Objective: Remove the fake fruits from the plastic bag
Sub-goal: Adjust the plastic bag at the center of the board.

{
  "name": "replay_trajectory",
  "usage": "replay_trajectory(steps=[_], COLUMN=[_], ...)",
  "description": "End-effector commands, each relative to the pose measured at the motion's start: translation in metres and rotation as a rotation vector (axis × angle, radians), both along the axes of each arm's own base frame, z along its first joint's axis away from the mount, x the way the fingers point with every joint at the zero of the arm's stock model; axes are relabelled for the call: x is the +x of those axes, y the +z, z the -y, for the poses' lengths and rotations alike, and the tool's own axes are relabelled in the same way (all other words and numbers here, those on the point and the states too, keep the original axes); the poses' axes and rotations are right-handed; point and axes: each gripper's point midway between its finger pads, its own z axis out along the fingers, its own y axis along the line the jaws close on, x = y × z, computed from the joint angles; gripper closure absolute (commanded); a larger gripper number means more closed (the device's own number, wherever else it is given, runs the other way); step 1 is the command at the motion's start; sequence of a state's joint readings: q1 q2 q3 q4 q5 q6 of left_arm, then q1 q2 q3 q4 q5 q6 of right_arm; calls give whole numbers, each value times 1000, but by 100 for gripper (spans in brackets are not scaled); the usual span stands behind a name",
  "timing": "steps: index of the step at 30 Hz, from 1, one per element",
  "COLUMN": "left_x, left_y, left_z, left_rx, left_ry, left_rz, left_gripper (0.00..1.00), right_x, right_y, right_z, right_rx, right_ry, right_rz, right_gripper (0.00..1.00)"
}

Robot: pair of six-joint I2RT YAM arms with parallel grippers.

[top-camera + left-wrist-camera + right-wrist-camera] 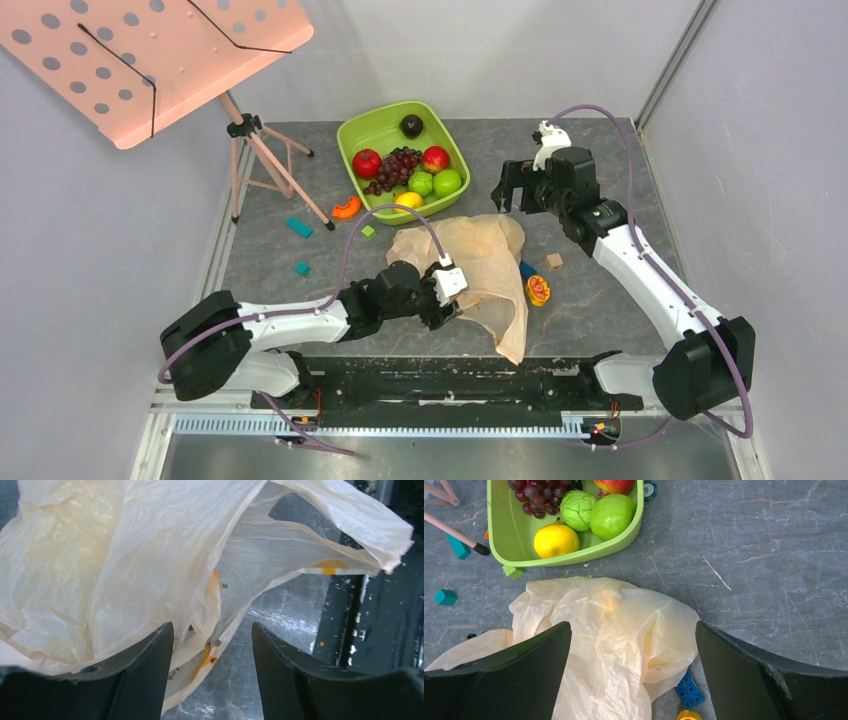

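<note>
Seven fake fruits (pixel 447 181) in green tub (pixel 345 135), incl. grape bunch (pixel 395 168), yellow fruit (pixel 556 540). Plastic bag (pixel 480 260) crumpled on worktop (pixel 600 140), contents unseen; print (pixel 327 567) unreadable. Left claw (pixel 212 640) open at bag edge; right claw (pixel 633 630) open wide.

The plastic bag (pixel 480 262) is peach-beige with orange-yellow prints, the tub (pixel 372 130) lime green, the grape bunch (pixel 393 168) dark red-purple.

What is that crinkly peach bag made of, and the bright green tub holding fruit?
The crinkly peach bag looks like thin plastic film: it wrinkles sharply and light shows through it. The bright green tub seems to be hard moulded plastic: smooth, evenly coloured, slightly glossy, with a rounded rim.
</note>
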State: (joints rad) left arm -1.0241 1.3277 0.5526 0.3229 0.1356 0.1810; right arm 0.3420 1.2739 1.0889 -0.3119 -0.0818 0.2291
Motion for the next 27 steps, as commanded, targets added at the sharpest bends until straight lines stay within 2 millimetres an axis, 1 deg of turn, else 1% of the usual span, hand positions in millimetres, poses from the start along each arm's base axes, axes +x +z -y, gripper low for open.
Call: replay_trajectory(steps=[1,5,9,11,14,16,19,21,25,27], left_x=[-23,-36,-55,-63,-73,-77,-77,-72,-59,-57], left_y=[-4,-13,-12,-10,1,10,25,34,44,48], left_z=[4,9,16,16,15,13,9,5,-4,-4], left_rx=[-38,-35,-33,-32,-41,-44,-57,-73,-77,-76], left_ry=[-48,-89,-142,-152,-159,-152,-125,-87,-4,11], left_rz=[-81,-120,-121,-105,-81,-54,-3,31,83,98], left_gripper=[35,35,35,34,34,32,30,28,27,26], right_x=[4,3,3,2,2,1,-1,-2,-3,-4], right_y=[5,0,-2,-2,-5,-8,-11,-15,-20,-21], right_z=[0,1,3,4,5,4,3,4,4,4], right_rx=[24,20,11,6,-1,0,0,-6,-15,-19], right_ry=[-7,-11,-15,-15,-17,-11,-1,0,4,10], right_rz=[32,26,26,28,24,18,12,7,1,-1], right_gripper=[2,2,2,2,2,2,2,2,2,2])
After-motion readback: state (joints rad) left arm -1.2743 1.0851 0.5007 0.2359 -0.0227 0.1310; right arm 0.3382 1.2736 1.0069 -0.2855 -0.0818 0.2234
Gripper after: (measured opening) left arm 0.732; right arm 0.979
